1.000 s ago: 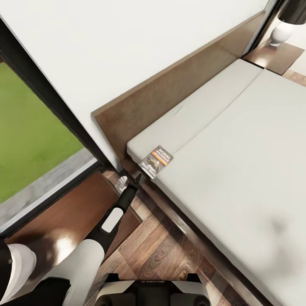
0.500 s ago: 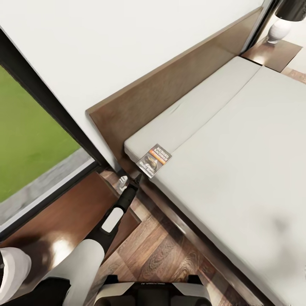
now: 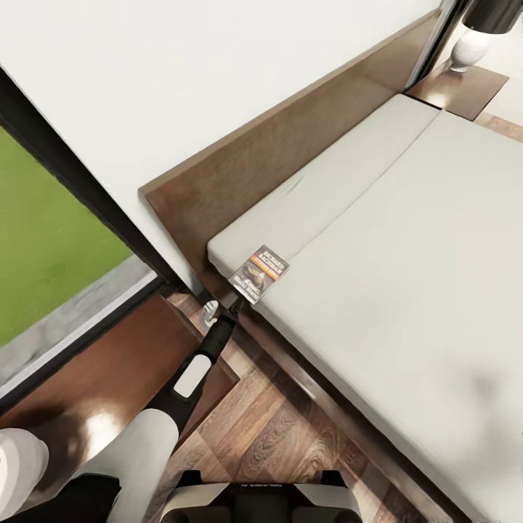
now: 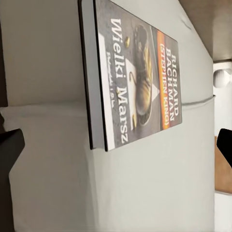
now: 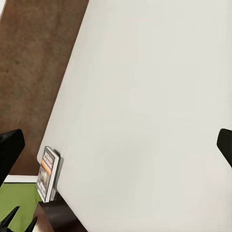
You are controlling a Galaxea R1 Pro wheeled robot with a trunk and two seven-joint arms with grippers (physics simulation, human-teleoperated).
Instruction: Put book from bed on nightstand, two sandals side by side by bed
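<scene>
The book (image 3: 258, 274), a thin paperback with a dark cover and orange lettering, lies flat on the corner of the bed's off-white mattress (image 3: 407, 240), close to the headboard (image 3: 290, 145). My left gripper (image 3: 233, 306) sits just off the book's near corner, at the mattress edge. In the left wrist view the book (image 4: 135, 77) is close ahead, and the left gripper (image 4: 118, 145) is open with nothing gripped between its fingers. My right gripper (image 5: 116, 145) is open over the mattress, with the book (image 5: 48, 174) far off. The sandals are out of view.
A nightstand (image 3: 109, 370) with a glossy brown top stands under my left arm, between the bed and the tall window (image 3: 51, 247). Another nightstand (image 3: 457, 87) with a white lamp (image 3: 468, 47) stands beyond the bed. Wood plank floor (image 3: 276, 428) runs along the bed frame.
The whole view has shifted a little as the camera moved. My left gripper now sits closer to the book's near corner. The book lies where it was on the mattress.
</scene>
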